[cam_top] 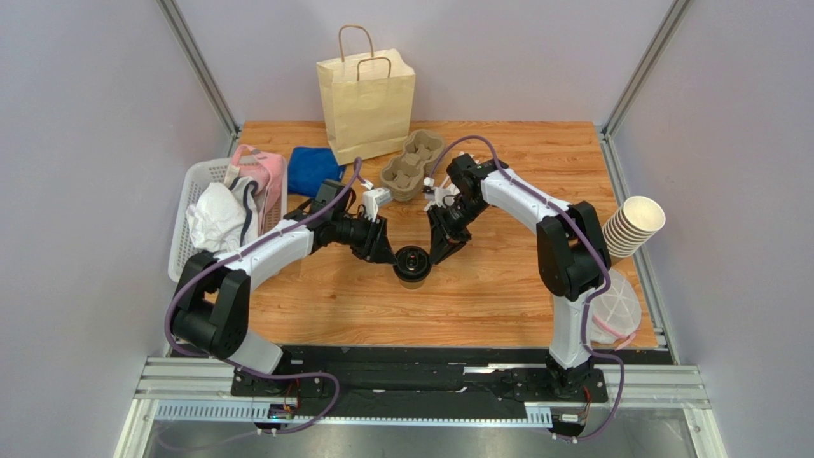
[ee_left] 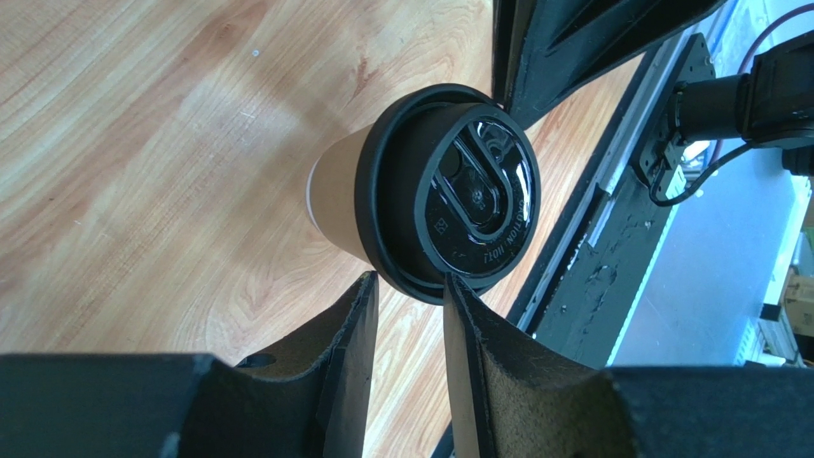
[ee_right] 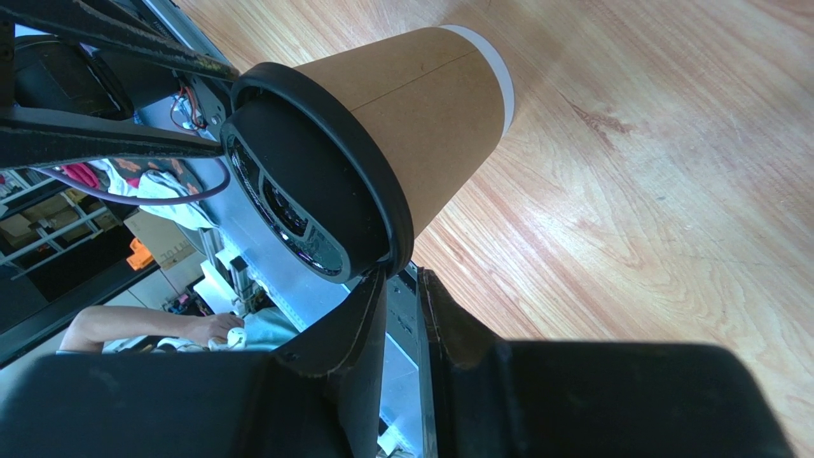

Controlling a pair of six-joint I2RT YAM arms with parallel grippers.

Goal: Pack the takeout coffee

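In the middle of the table [cam_top: 497, 286] the takeout coffee [cam_top: 413, 264] stands with the left gripper [ee_left: 409, 291] narrow at its lid rim, grip unclear, and the right gripper [ee_right: 401, 281] part open at the opposite rim, so a lift by the lid alone could pop it off and drop the cup. Counted left to right: one basket [cam_top: 182, 239], one blue cloth [cam_top: 313, 169], one paper bag [cam_top: 368, 105], one cup carrier [cam_top: 413, 164], one takeout coffee, one stack of cups [cam_top: 631, 227].
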